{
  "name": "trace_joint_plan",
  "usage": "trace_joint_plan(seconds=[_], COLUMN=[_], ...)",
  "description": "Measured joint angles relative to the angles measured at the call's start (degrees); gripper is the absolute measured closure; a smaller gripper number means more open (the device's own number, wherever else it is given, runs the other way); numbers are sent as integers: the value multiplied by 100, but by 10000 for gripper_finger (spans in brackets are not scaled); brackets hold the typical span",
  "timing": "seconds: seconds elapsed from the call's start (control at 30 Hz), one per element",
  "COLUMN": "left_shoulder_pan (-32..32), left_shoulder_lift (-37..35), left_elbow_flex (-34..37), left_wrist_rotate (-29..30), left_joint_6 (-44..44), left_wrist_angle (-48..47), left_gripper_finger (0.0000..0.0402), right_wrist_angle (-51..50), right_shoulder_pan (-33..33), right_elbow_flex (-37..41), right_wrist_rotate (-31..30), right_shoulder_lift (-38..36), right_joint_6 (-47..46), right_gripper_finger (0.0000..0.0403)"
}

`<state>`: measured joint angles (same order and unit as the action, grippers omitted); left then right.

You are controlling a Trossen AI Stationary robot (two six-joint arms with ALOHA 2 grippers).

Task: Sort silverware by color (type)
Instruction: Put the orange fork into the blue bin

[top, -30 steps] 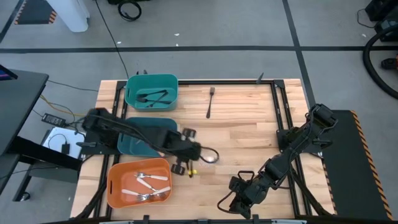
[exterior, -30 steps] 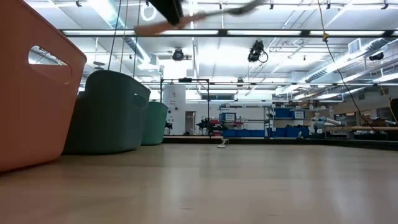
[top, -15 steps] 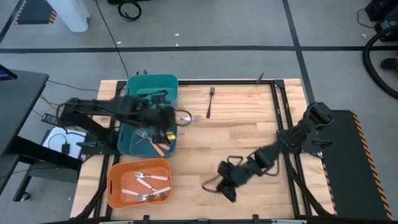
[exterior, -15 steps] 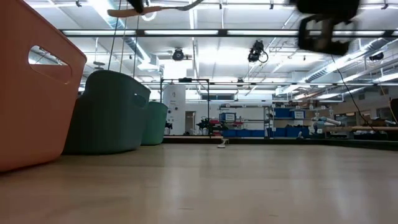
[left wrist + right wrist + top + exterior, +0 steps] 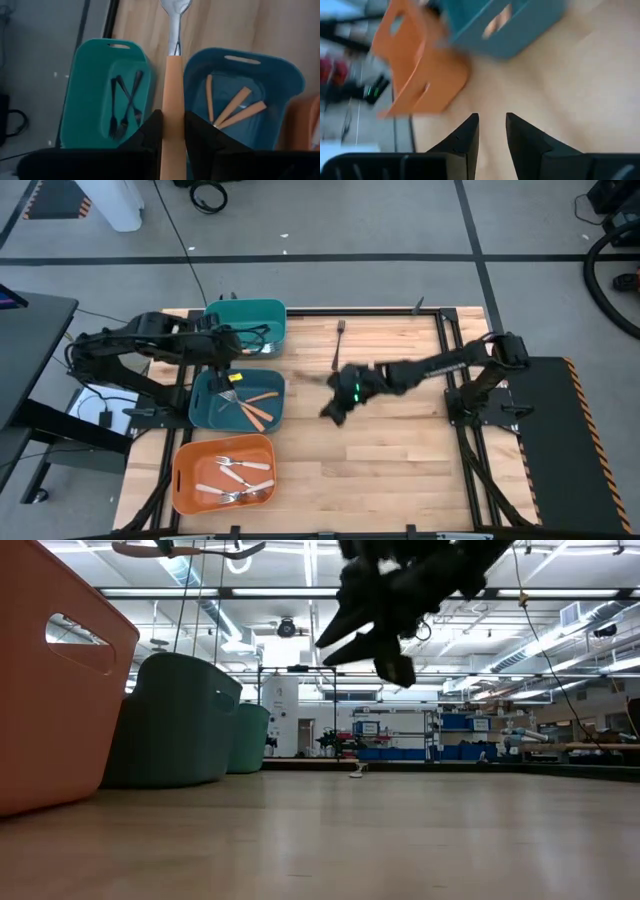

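Observation:
My left gripper [image 5: 173, 117] [image 5: 228, 345] is shut on a wood-handled fork [image 5: 173, 75] [image 5: 190, 551], high above the gap between the teal bin [image 5: 244, 327] and the blue bin [image 5: 238, 400]. The teal bin holds black forks [image 5: 125, 107]. Wood-handled pieces [image 5: 235, 107] lie in the blue bin, cream-handled silverware [image 5: 235, 475] in the orange bin [image 5: 190, 480]. One black fork [image 5: 339, 343] lies flat on the table toward the far edge. My right gripper [image 5: 335, 406] [image 5: 492, 131] hangs open over the table's middle, with nothing between its fingers. My left gripper pinches the fork's wooden handle [image 5: 173, 102] between its two fingers. The handle runs forward between them, and the metal head [image 5: 174, 7] sticks out ahead. The fingers slant down from the table's left side. The fork is lifted clear, well above the bins.
The three bins stand in a row along the table's left side. A black frame rail [image 5: 450, 360] runs along the table's right side. Bare wood [image 5: 400, 460] lies between the bins and the rail.
My left gripper has carried the fork from the near middle of the table up and toward the far left, over the bins, rolling on the way. My right gripper has swung from the near edge toward the table's middle, close to the black fork.

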<state>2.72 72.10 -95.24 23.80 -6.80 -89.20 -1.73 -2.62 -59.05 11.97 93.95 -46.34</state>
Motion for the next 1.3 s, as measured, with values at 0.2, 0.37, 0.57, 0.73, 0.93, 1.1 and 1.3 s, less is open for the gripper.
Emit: trace_joint_plan(seconds=[0.2, 0.37, 0.57, 0.73, 0.93, 1.1, 1.3], left_shoulder_pan=[-202, -501, -605, -616, -648, -741, -1100], left_shoulder_lift=[48, 14, -227, -312, -314, -311, -310], left_elbow_flex=[120, 943, 2390, 3368, 4344, 4955, 5163], left_wrist_rotate=[-387, -634, -1268, -1611, -2222, -2315, -2314], left_joint_6=[-29, -186, -118, -106, -7, -274, -550], left_wrist_angle=[-36, 40, 976, 1611, 2462, 2972, 3009], left_gripper_finger=[337, 337, 331, 321, 325, 314, 310], right_wrist_angle=[513, 1290, 1792, 1932, 2013, 2342, 2782], right_shoulder_pan=[1162, 1891, 2471, 2887, 3372, 3644, 3684], right_elbow_flex=[0, 0, 0, 0, 0, 0, 0], right_wrist_rotate=[145, 416, 884, 1044, 1204, 1468, 1513], right_shoulder_lift=[2, 2, 2, 2, 4, 4, 4], right_joint_6=[4, 4, 49, 292, 513, 548, 684], right_gripper_finger=[298, 298, 298, 298, 298, 298, 295])
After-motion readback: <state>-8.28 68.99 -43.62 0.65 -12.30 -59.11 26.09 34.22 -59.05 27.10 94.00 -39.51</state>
